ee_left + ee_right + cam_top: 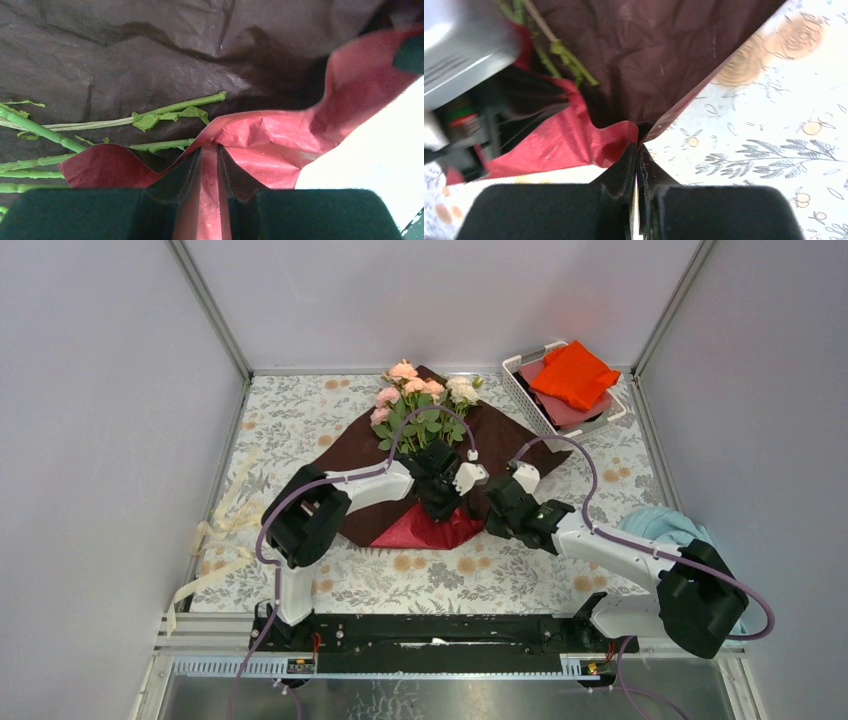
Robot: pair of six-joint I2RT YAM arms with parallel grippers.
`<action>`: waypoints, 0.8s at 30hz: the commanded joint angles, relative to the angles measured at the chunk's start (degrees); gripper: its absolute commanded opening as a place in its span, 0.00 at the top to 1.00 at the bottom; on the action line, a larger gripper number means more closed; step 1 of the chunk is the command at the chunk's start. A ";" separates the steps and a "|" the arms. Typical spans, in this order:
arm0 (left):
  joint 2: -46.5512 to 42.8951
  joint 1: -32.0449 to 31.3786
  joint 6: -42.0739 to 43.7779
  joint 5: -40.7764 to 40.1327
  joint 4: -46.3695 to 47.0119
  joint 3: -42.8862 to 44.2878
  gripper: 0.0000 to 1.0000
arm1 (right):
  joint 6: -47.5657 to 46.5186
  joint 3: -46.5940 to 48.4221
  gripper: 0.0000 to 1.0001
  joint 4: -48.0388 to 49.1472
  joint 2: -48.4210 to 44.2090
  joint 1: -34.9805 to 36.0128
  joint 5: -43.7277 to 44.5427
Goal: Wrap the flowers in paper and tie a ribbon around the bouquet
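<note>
- While the near corner of the paper [505, 430] is pinched from both sides at mid-frame of the top view, a fold over the stems looks to be set up.
- L side: left gripper [210, 152] is clamped on a raised flap, its red face squeezed between the fingers. Flap is held up, prob. so the stems can be covered.
- R side: right gripper [638, 149] is closed tight on the sheet's edge where it peaks, centre of its wrist view.
- Flowers [415, 390] are laid diagonally on the sheet, heads at upper centre, stems pointed down toward both grippers.
- Sheet is seen thin, crinkly, heavily creased: dull maroon on top, brighter red underneath. Tearing is judged a risk if the two pinches are pulled apart.
- Stems are seen thin, green, stiff-looking, w/ limp leaf scraps.
- Ribbon [215, 540], cream and floppy, is parked at the frame's left side, well apart, not yet needed.
</note>
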 commanded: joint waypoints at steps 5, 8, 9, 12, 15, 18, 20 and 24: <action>5.62 2.15 -2.80 0.73 1.11 -0.25 0.75 | -2.22 -1.91 0.71 6.55 -1.39 4.12 0.10; 6.03 2.16 -3.17 1.62 1.35 -0.42 0.75 | 5.96 -7.97 0.53 10.05 -3.79 4.13 -2.15; 6.15 2.16 -3.37 1.98 1.37 -0.64 0.75 | 8.40 -9.75 0.49 11.10 -5.01 4.09 -2.85; 6.55 2.18 -3.57 2.71 1.38 -0.77 0.75 | 13.93 -13.30 0.40 13.32 -8.49 4.13 -3.49; 6.68 2.21 -3.67 2.66 1.46 -0.60 0.75 | 16.08 -15.70 0.34 15.60 -8.77 4.13 -2.98; 6.37 2.16 -3.58 2.77 1.48 -0.57 0.75 | 17.95 -16.57 0.33 19.22 -5.60 4.12 -1.58; 5.86 2.16 -3.45 2.67 1.46 -0.72 0.75 | 18.71 -16.05 0.33 20.71 -2.58 4.12 -1.15; 5.02 2.16 -2.98 2.67 1.41 -1.16 0.75 | 20.20 -13.69 0.35 20.07 2.15 4.06 0.51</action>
